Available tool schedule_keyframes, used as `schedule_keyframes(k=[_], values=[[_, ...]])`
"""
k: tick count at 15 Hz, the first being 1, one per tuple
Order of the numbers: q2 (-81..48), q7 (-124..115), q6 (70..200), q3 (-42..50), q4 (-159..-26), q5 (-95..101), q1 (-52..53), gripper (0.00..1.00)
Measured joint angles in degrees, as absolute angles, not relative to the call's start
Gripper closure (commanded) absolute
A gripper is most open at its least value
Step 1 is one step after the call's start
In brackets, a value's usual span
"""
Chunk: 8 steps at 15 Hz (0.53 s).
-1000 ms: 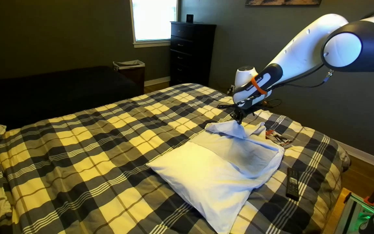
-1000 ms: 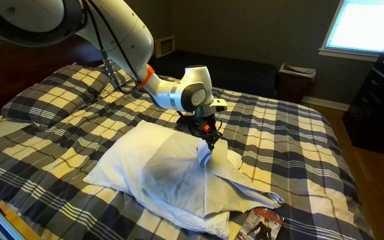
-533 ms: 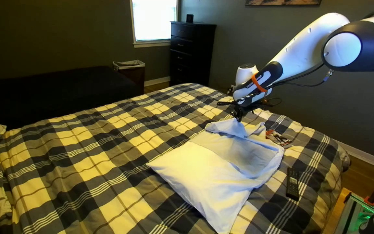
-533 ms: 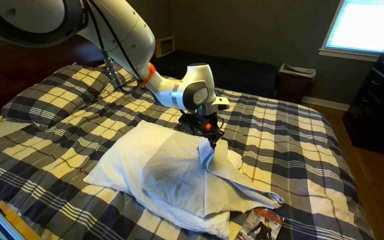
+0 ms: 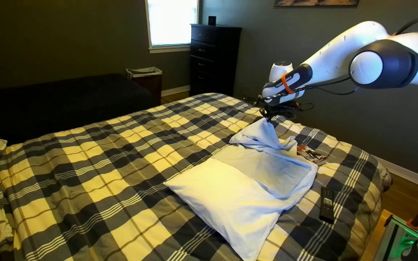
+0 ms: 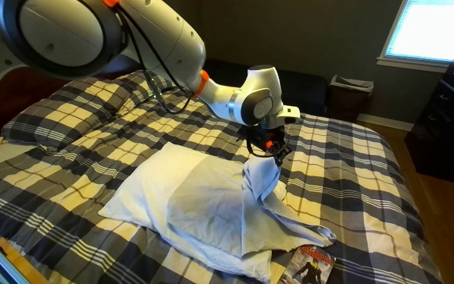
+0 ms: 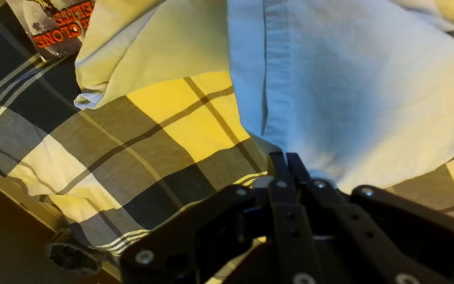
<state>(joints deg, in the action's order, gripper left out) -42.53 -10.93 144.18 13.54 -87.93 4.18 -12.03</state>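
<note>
Over plaid bedding (image 5: pixel 96 174), nearly touching fingers (image 7: pixel 298 169) pinch pale cloth (image 7: pixel 329 79); an exterior view, unlike the wrist's, shows a remote (image 5: pixel 327 205).

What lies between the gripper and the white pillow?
Pale cloth, pinched by the gripper and sloping down to the white pillow; both exterior views show it.

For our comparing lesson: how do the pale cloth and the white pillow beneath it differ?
The cloth is pinched and partly lifted by the hand; the pillow lies unheld.
The cloth is thin and creased; the pillow is plump.
The cloth looks greyer; the pillow whiter.
Both are pale and unpatterned.
</note>
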Motion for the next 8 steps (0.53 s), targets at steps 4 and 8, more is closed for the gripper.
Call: schedule_keyframes(k=[4, 8], values=[[-49.2, -15.8, 143.7, 13.8, -78.5, 2.4, -12.9, 0.99], [-54.6, -19.7, 143.7, 14.1, -69.7, 1.2, -13.5, 0.99]])
